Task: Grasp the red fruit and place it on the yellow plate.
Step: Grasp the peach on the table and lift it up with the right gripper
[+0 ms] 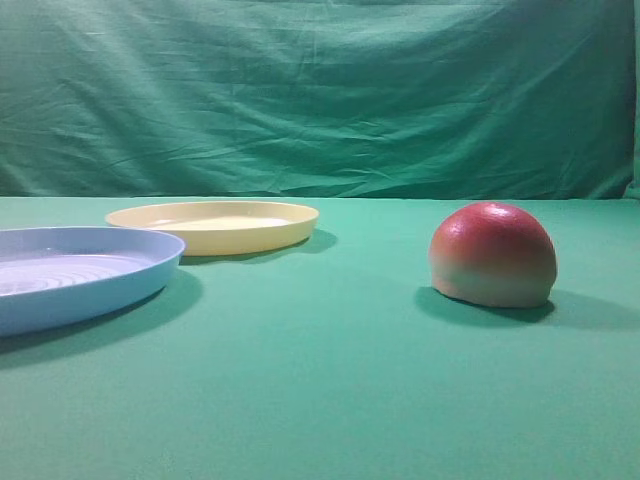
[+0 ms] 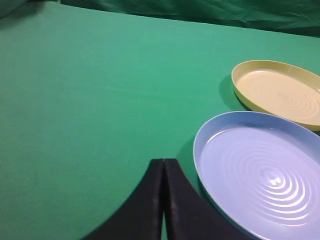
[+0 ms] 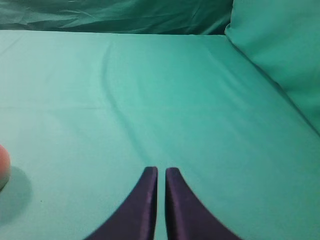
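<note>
The red fruit [image 1: 492, 255] rests flat side down on the green cloth at the right of the exterior view; only its edge [image 3: 2, 165] shows at the far left of the right wrist view. Further back on the left lies the yellow plate [image 1: 212, 226], with nothing on it, and it also shows at the right of the left wrist view [image 2: 280, 92]. My left gripper [image 2: 163, 161] is shut and holds nothing, just left of the blue plate. Over bare cloth to the right of the fruit, my right gripper [image 3: 161, 171] is shut with a thin slit between its fingers. Neither gripper appears in the exterior view.
A light-blue plate [image 1: 80, 268] with concentric ridges lies in front of the yellow plate at the left edge, close beside the left gripper [image 2: 260, 170]. Green cloth covers the table and hangs as a backdrop [image 1: 320, 90]. A raised cloth fold [image 3: 280, 50] stands at the right.
</note>
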Controlling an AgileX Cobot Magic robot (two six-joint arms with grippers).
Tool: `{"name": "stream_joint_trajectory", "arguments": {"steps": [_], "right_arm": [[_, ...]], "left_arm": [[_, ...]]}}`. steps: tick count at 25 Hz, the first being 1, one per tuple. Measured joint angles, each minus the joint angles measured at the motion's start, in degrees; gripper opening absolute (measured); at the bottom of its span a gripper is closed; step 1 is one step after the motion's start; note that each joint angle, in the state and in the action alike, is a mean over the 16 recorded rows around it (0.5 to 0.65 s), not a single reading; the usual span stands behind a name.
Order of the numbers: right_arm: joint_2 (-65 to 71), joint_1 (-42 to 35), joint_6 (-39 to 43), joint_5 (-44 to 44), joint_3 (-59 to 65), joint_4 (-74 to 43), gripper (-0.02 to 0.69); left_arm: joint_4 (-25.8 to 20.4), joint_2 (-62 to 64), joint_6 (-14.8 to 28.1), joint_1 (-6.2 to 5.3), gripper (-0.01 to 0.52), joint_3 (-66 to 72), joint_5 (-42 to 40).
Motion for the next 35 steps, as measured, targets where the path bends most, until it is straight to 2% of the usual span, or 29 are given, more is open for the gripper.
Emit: {"name": "stream_joint_trajectory", "arguments": {"steps": [21, 29, 35], "right_arm": [[0.00, 0.00, 0.13, -0.24, 0.00, 0.43, 0.000], [0.00, 0.00, 0.56, -4.06, -0.16, 7.08, 0.000], [0.50, 0.00, -3.23, -4.80, -3.35, 14.88, 0.000]], "left_arm": [[0.00, 0.00, 0.00, 0.00, 0.000, 0.00, 0.00], [0.00, 0.00, 0.00, 0.00, 0.000, 0.00, 0.00], [0.00, 0.00, 0.00, 0.00, 0.000, 0.00, 0.00]]}}
